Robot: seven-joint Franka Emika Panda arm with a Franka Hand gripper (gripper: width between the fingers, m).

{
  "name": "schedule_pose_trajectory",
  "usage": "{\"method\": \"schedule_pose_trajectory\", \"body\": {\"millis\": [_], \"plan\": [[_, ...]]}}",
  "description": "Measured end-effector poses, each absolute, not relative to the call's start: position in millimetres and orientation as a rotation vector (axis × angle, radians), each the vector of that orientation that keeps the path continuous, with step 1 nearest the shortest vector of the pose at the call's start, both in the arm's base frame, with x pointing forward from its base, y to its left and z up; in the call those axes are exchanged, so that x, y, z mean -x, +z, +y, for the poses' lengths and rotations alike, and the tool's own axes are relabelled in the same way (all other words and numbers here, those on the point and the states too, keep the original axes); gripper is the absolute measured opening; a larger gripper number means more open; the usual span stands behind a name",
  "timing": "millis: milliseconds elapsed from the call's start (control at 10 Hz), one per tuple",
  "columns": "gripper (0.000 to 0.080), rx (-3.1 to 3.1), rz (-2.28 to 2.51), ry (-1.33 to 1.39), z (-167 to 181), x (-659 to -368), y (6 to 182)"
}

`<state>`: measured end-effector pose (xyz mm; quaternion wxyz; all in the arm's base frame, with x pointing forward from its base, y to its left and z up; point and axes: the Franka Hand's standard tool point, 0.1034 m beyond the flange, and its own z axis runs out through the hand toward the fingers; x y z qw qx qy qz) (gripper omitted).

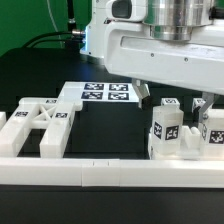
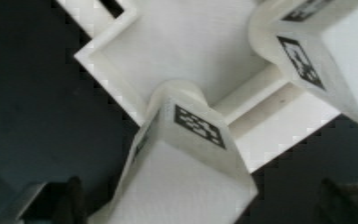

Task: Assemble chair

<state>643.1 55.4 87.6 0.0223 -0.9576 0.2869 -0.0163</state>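
Ext. view: jaws are hanging apart over the black surface (image 1: 35, 78) on the exterior view's right. Dark fingertips (image 1: 143, 94) are showing either side of an upright white post (image 1: 167, 128) w/ marker tags. The post's top is sitting just below and between the tips, and as far as I can tell neither side is being touched. A second post (image 1: 213, 130) is standing just beside it, nearer the view's right edge. The X-braced panel (image 1: 40, 125) is lying flat, well apart on the view's left, against the long white rail (image 1: 110, 172) running along the front. The marker board (image 1: 102, 93) is lying behind, btwn panel and posts.

Wrist view: the tagged post (image 2: 190, 150) is filling the middle, lying btwn two blurred dark fingertips (image 2: 48, 198). Jaws are standing wide, w/ nothing clamped. The second post (image 2: 309, 55) is sitting near the first.
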Motion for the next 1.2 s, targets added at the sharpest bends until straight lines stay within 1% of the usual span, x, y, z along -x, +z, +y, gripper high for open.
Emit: {"method": "schedule_pose_trajectory", "body": {"millis": [500,1000,1100,1200], "plan": [[0.0649,3.103,0.163,-0.069,55.6,-643.6,87.7],[0.0649,3.113,-0.299,-0.08,51.9,-643.9,87.3],[0.0649,3.113,-0.304,-0.088,52.5,-644.8,87.6],[0.0527,3.114,-0.298,-0.094,53.1,-645.4,87.9]]}}
